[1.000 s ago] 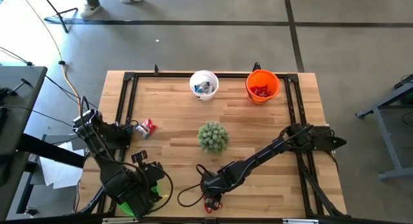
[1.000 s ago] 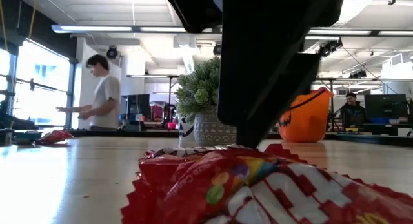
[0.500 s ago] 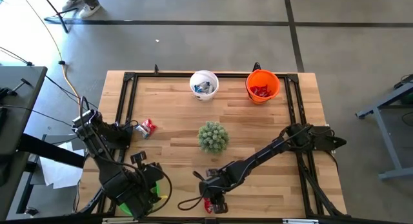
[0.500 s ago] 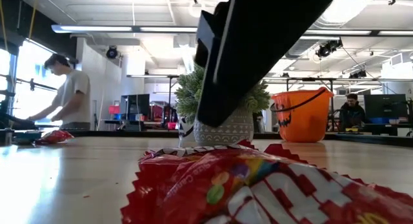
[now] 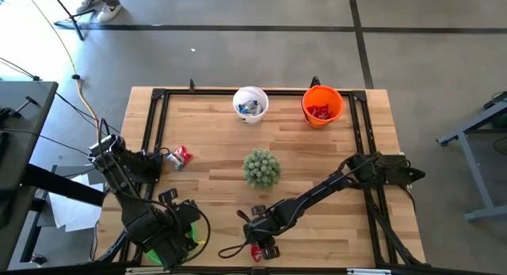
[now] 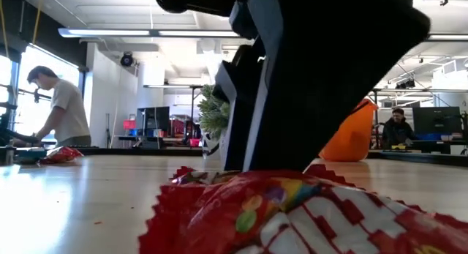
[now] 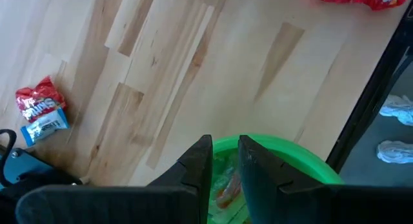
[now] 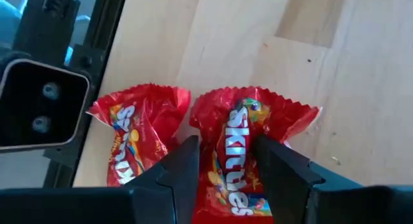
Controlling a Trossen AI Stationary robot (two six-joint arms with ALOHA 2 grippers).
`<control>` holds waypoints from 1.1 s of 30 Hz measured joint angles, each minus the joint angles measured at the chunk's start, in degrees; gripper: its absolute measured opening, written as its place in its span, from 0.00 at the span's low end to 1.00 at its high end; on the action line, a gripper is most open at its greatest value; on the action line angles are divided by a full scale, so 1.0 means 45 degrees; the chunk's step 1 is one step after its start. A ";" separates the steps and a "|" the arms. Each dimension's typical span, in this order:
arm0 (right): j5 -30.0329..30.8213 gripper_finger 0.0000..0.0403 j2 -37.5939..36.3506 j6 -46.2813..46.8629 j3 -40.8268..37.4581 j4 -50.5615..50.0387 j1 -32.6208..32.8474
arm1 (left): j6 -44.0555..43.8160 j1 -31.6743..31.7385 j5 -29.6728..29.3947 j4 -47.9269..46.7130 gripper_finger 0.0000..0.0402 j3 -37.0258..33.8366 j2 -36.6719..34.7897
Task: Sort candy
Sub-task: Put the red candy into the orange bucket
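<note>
We see the right end effector (image 8: 222, 161) straddling a red candy packet (image 8: 242, 150), fingers spread, on the worktop (image 8: 348, 88).

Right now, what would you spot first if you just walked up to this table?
Probably the right gripper at the table's near edge, its open fingers on either side of a shiny red candy packet, with a second red packet right beside it. Next, the spiky green plant mid-table, and the orange bucket and white bucket along the far edge.

"Skittles" on red candy packet (image 8: 240, 153)
</note>
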 joint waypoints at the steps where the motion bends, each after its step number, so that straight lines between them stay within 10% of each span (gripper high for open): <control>1: -0.0057 0.37 0.0065 0.0086 0.0017 0.0044 0.0000 | -0.0025 0.0000 0.0001 0.0002 0.16 0.0000 0.0000; 12: 0.0914 0.33 0.0253 0.1756 0.0042 0.0053 -0.0241 | -0.0148 0.0005 0.0019 0.0019 0.16 0.0000 0.0000; 22: 0.0357 0.03 0.0246 0.3132 0.0037 -0.0097 -0.0330 | -0.0362 -0.0288 0.0220 -0.0073 0.16 0.0000 0.0000; 33: 0.0065 0.00 -0.1294 0.3721 -0.0045 -0.1711 -0.0335 | -0.0362 -0.0491 -0.0671 -0.0325 0.16 0.0000 0.0000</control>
